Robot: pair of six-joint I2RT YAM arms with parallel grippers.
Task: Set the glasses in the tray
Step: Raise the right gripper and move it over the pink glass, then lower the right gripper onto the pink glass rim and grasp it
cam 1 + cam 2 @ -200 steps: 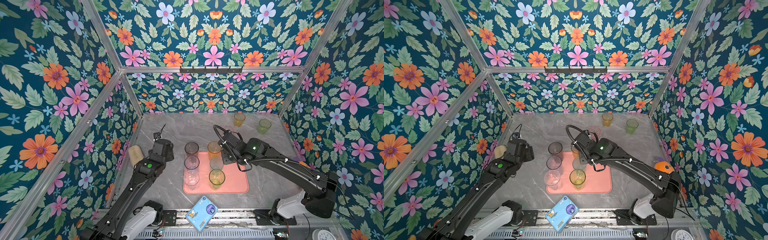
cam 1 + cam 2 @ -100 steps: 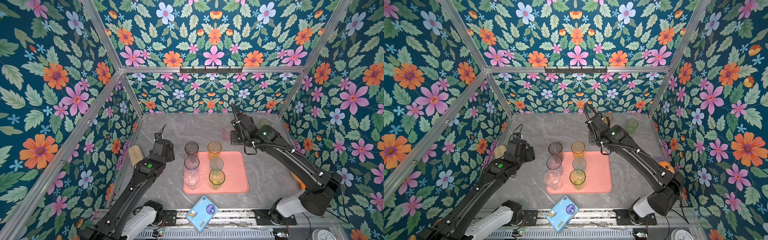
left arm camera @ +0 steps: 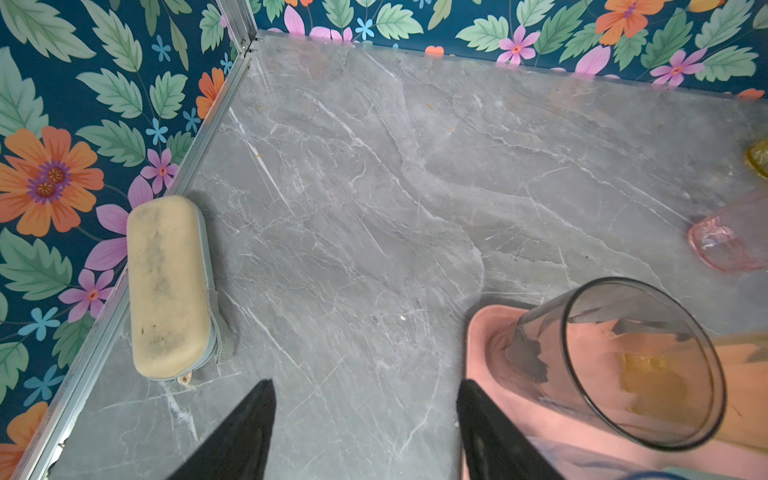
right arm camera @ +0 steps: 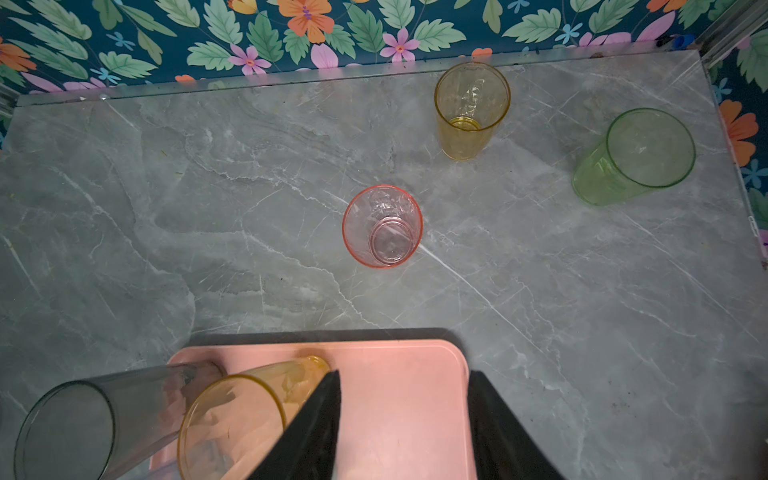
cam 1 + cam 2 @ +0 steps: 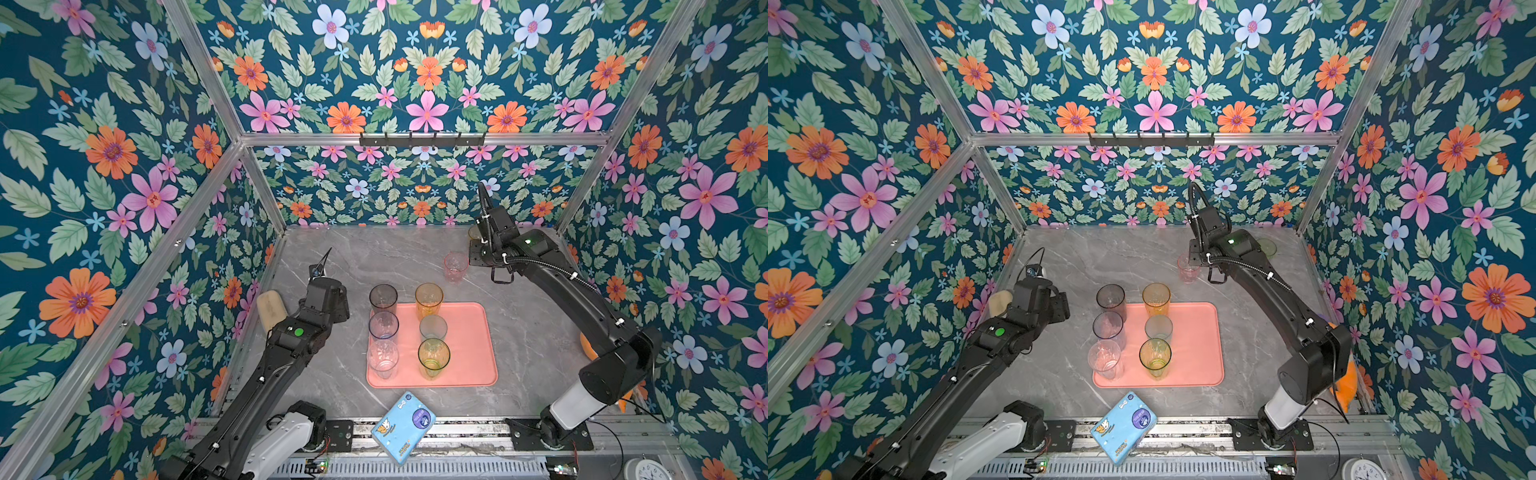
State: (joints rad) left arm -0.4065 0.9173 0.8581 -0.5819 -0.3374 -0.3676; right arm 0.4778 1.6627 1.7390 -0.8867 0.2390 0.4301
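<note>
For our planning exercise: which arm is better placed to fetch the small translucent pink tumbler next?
Right: the right gripper, open, hovers near the small translucent pink tumbler; the left gripper sits left of the flat salmon-pink tray, farther away.

6 glasses [image 5: 433, 357] stand, seemingly all inside the salmon tray [image 5: 473, 332]; 3 beyond it.

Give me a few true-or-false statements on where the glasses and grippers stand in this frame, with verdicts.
1. Six glasses stand in the tray. True.
2. The pink glass is in the tray. False: it stands on the table, beyond the tray's far edge.
3. The right gripper holds a glass. False: it is open and empty.
4. The left gripper is open and empty. True.
</note>
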